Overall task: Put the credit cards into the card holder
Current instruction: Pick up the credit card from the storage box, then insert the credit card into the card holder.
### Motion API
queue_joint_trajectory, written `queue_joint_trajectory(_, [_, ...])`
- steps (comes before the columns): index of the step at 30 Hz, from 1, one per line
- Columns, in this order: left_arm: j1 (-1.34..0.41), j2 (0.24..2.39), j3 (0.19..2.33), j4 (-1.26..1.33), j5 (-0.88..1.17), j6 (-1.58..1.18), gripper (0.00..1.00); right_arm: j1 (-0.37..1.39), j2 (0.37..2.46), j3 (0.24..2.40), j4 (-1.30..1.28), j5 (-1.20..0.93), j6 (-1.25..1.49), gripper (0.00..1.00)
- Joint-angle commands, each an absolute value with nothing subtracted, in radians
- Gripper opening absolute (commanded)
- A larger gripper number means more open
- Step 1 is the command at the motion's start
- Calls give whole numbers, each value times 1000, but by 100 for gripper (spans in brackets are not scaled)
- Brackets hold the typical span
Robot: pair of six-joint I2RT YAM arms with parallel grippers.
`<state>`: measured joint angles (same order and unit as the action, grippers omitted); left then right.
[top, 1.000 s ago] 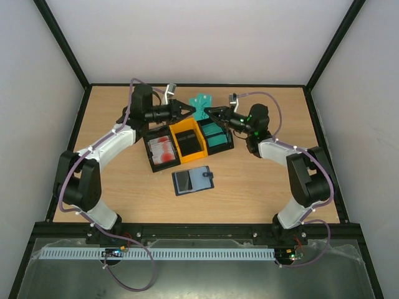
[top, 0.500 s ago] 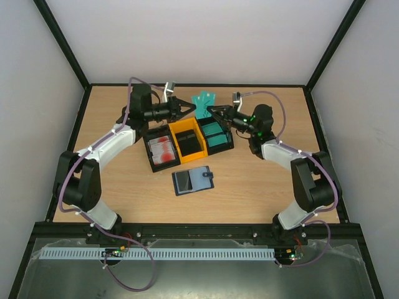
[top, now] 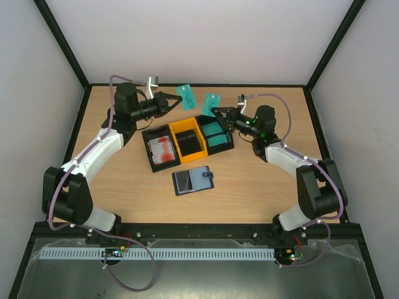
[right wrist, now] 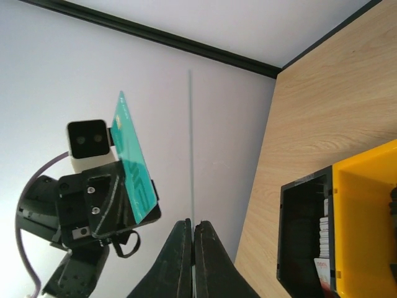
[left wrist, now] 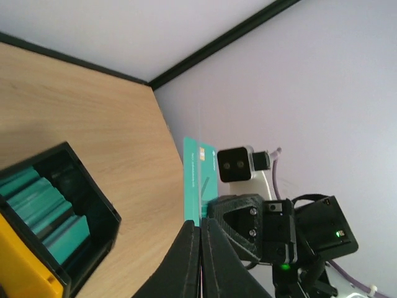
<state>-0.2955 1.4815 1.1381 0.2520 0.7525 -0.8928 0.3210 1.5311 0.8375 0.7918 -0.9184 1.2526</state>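
- While my left gripper hung above the far side of the table, its fingers were pressed together on a teal card, pinching it by one edge.
- My right gripper was likewise clamped on a second teal card (seen edge-on from my right wrist, it was only a thin line).
- The two cards were near each other but apart, above the far ends of the bins.
- The card holder lay open on the table, on the near side of the bins, with neither gripper touching it.
- The black bin held white-and-red cards, the yellow bin held black cards, and the end bin held a teal stack.
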Motion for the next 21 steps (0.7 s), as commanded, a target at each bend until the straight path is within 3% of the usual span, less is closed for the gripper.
queue_joint_trajectory(1, [-269, 1425, 1114, 215, 687, -832, 2, 314, 1477, 824, 728, -886, 1200, 2])
queue_joint_trajectory(11, [-338, 1221, 922, -101, 474, -630, 2, 414, 1324, 657, 205, -791, 826, 2])
queue_joint_trajectory(21, [-507, 1009, 657, -244, 420, -688, 2, 552, 1240, 473, 177, -700, 867, 2])
